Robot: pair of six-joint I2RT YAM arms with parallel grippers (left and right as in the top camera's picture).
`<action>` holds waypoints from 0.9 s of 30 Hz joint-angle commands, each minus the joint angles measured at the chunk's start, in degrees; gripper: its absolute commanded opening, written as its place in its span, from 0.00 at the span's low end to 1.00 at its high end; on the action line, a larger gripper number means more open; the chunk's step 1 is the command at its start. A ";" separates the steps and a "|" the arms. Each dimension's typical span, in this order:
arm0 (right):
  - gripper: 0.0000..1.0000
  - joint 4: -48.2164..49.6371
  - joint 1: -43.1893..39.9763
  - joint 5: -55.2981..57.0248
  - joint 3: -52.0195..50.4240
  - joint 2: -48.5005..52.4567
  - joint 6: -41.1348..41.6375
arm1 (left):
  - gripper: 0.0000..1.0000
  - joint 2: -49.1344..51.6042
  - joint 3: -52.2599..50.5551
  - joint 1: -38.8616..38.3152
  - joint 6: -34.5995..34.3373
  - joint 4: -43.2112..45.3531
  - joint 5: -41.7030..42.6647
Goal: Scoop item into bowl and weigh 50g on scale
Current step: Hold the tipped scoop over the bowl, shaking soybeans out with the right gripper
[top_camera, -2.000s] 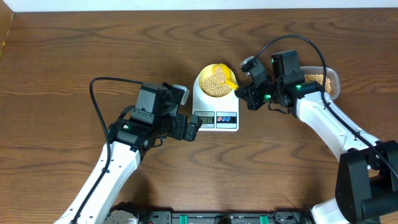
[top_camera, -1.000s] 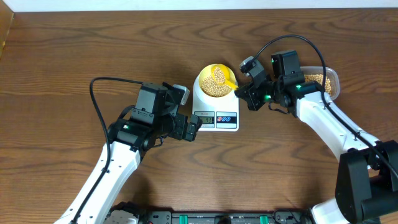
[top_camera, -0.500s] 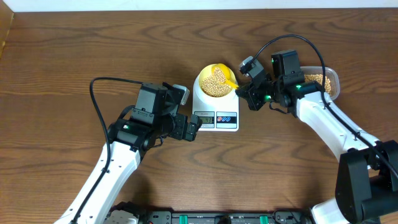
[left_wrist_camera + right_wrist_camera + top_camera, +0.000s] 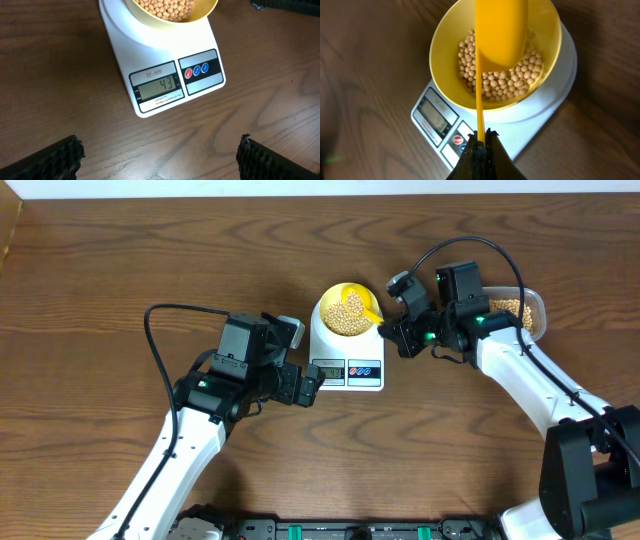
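The small round pale-yellow bowl [image 4: 445, 55] sits on the platform of the white rounded-rectangular digital kitchen scale [image 4: 122, 37]. It already holds a loose heap of tiny round tan beans [image 4: 495, 82], so most of the scooping looks done. In the left wrist view the grey display [image 4: 157, 87] appears to read 43, which is short of the target, so a small top-up and a final check of the reading seem to be what is left. The right claw [image 4: 481, 142] is pressed together, pinching the thin handle of the yellow long-handled plastic scoop [image 4: 500, 30], whose head hangs over the bowl. The left claw [image 4: 159, 145] is spread wide and empty, well above the dark wooden surface [image 4: 150, 260] just in front of the scale. The scoop head covers part of the heap, and beans lie in it. The clear rectangular plastic tub [image 4: 520, 310] of spare beans is partly hidden behind the right arm. The bowl is cut off at the top of the left wrist view, and the display is too small or blurred to read in the other two views.
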 commanded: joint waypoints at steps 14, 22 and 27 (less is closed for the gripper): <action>0.01 0.24 0.31 -2.84 0.17 -0.33 2.91 | 1.00 0.22 0.09 -0.09 0.15 0.09 -0.57; 0.01 1.64 0.26 -2.82 0.17 -0.33 2.01 | 1.00 0.22 0.09 -0.09 0.15 0.09 -0.59; 0.01 1.66 0.26 -2.60 0.17 -0.33 1.86 | 1.00 0.22 0.09 -0.09 0.15 0.09 -0.57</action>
